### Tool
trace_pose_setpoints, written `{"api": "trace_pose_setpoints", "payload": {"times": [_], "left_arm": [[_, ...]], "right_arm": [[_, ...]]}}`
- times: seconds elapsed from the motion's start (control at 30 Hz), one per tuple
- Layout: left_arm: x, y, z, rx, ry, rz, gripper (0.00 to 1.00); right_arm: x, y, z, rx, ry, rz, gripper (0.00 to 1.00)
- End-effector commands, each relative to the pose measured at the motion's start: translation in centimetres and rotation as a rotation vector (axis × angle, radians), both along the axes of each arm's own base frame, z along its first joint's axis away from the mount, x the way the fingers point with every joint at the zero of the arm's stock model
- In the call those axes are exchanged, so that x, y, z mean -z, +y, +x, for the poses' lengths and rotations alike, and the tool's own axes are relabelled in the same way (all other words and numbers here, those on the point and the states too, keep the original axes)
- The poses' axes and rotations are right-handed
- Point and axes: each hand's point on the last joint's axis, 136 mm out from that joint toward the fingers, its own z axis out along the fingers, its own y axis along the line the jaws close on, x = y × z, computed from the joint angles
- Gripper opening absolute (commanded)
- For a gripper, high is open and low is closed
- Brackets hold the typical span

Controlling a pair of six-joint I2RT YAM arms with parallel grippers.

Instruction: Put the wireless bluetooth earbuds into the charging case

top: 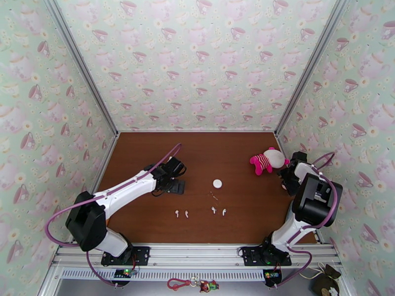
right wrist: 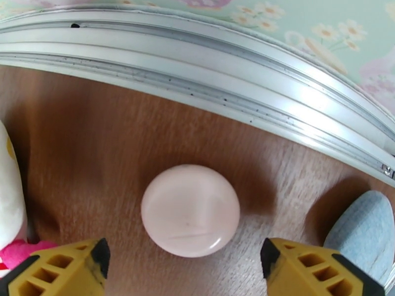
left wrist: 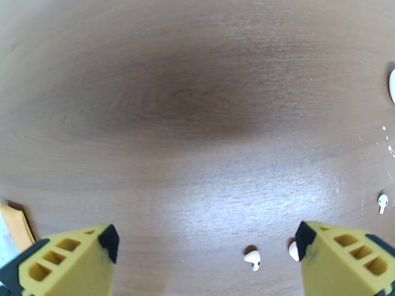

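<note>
R gripper (right wrist: 185, 253): jaws wide, nothing held. It hangs over the pink round case (right wrist: 190, 210) with a finger each side, neither touching.
Pink case: flat on the table (right wrist: 98, 144), by the right wall rail (right wrist: 247, 80). Lid looks shut, can't see inside.
Beside it: plush toy (top: 266, 161) one side, blue-grey round thing (right wrist: 363, 233) the other, prob another case. Both sit apart from the pink one.
L gripper (left wrist: 207, 240): fully open, empty, over bare wood left of centre.
Near L gripper: earbuds (left wrist: 252, 259) lie just beside its right-hand finger in the wrist view, two of them showing between the jaws.
Earbuds, overall: all 4 loose on the table, two pairs in a row toward the front edge, well apart from the pink case.
White round case (top: 217, 183): mid-table, just behind the right-hand pair. Looks closed too.
Done so far: no bud in any case, as far as shown.
Left to do: open a case, pick up buds, seat them, prob shut lid.
Stage, my guess: R arm abt to take the pink case, so task is at the very start.
</note>
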Motion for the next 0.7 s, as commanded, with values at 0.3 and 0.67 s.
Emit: {"api": "trace_pose_setpoints", "payload": {"times": [0.3,0.67], "left_arm": [[0.4,-0.2,-0.1,0.003,0.009,0.008,1.00],[0.7,-0.2,0.0,0.002,0.016,0.014,1.00]], "right_arm": [[1.6,-1.3,-0.6,0.058,0.028,0.037,0.81],[2.6,-1.5,-1.0,0.064,0.043,0.049,0.64]]}}
